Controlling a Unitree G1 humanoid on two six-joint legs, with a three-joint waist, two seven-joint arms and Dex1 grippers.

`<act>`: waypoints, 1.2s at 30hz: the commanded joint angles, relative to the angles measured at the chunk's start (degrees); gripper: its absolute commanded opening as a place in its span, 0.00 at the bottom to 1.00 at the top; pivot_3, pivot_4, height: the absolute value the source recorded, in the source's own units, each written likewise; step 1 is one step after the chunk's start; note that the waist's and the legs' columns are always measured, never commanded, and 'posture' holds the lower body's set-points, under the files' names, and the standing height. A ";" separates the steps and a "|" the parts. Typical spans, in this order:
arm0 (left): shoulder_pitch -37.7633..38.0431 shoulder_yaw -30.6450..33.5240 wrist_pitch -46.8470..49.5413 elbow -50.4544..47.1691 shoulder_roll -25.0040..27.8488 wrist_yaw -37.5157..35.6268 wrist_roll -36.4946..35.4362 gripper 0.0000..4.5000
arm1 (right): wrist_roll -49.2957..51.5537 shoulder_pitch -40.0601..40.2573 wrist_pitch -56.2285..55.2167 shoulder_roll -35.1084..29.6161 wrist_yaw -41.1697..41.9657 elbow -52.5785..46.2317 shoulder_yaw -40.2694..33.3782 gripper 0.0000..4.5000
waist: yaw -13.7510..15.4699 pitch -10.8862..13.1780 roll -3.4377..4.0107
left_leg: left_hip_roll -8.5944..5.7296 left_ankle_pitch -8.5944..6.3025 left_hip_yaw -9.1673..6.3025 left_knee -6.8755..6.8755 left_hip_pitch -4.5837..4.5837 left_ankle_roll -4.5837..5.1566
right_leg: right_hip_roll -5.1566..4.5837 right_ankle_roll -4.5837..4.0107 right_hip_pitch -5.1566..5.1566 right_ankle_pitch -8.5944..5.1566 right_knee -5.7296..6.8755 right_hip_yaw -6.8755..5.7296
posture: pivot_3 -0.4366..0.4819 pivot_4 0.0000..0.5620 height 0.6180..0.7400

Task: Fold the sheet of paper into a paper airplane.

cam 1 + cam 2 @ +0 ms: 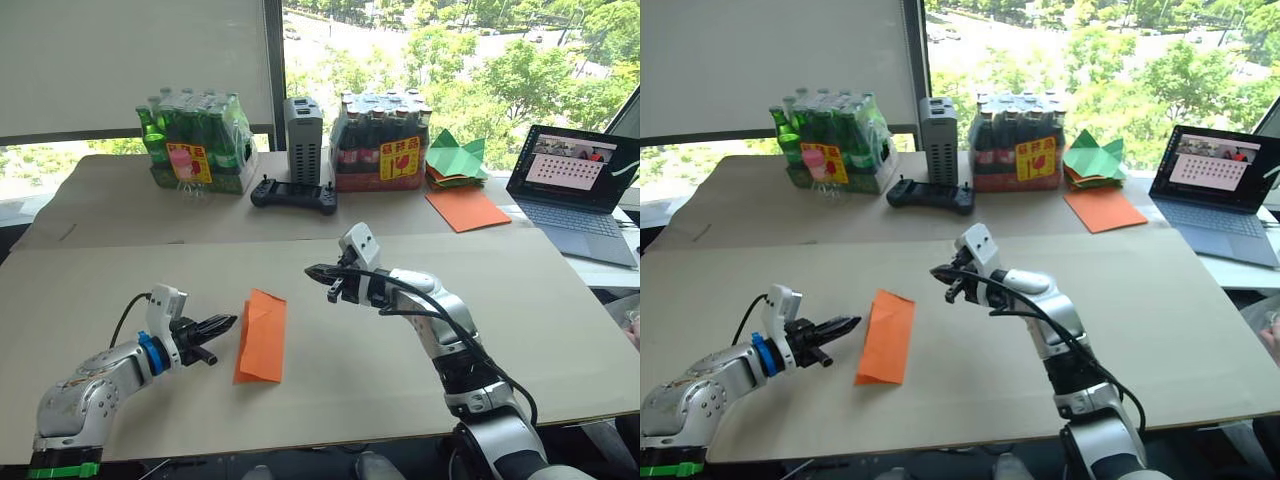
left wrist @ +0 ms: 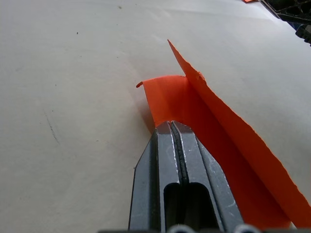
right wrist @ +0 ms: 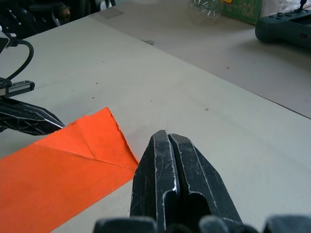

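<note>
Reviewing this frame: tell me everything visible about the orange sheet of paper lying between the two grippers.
The sheet of paper is thin, bright orange, folded into a long narrow strip with a slanted near end. It lies on the tan table, one long edge lifting slightly. A diagonal crease crosses a corner flap in the right wrist view. The left gripper, shut, points at its edge; contact cannot be told. The right gripper, shut, hovers apart from it.
</note>
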 commanded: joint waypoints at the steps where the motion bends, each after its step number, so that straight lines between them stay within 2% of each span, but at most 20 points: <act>1: 0.46 -1.01 0.25 -3.33 -0.55 -0.49 -1.20 0.00 | 1.46 -1.14 -0.11 -0.01 -1.18 -2.04 -1.60 0.00 | 0.04 0.01 0.01 | 0.00 0.00 0.01 0.00 0.00 0.00 | 0.00 0.00 0.00 0.00 0.00 0.00 | 0.48 0.27 1.00; 10: -1.28 -6.71 0.50 -4.84 -3.01 0.08 -0.17 0.00 | 2.27 -1.43 -0.16 -0.70 -2.47 -1.93 -1.77 0.00 | 0.15 0.02 -0.01 | -0.01 0.00 0.01 0.01 0.00 0.00 | -0.01 0.00 0.02 0.00 0.00 0.00 | 0.48 0.27 1.00; 20: -6.80 -8.10 2.16 -5.01 -3.48 0.14 -1.19 0.00 | 3.13 -0.49 0.63 -1.40 -2.87 -3.78 -1.85 0.00 | 0.16 0.02 -0.01 | -0.01 0.00 0.00 0.02 -0.01 0.00 | 0.00 0.00 0.02 0.00 0.02 0.00 | 0.48 0.27 1.00; 36: -11.07 -16.30 0.92 -3.54 -3.82 -2.70 3.38 0.00 | 4.37 -0.47 1.56 -3.08 -3.31 -8.53 -1.07 0.00 | 0.27 0.02 -0.01 | -0.03 0.01 0.00 0.05 -0.01 0.00 | 0.00 0.01 0.03 0.01 0.03 0.00 | 0.48 0.27 1.00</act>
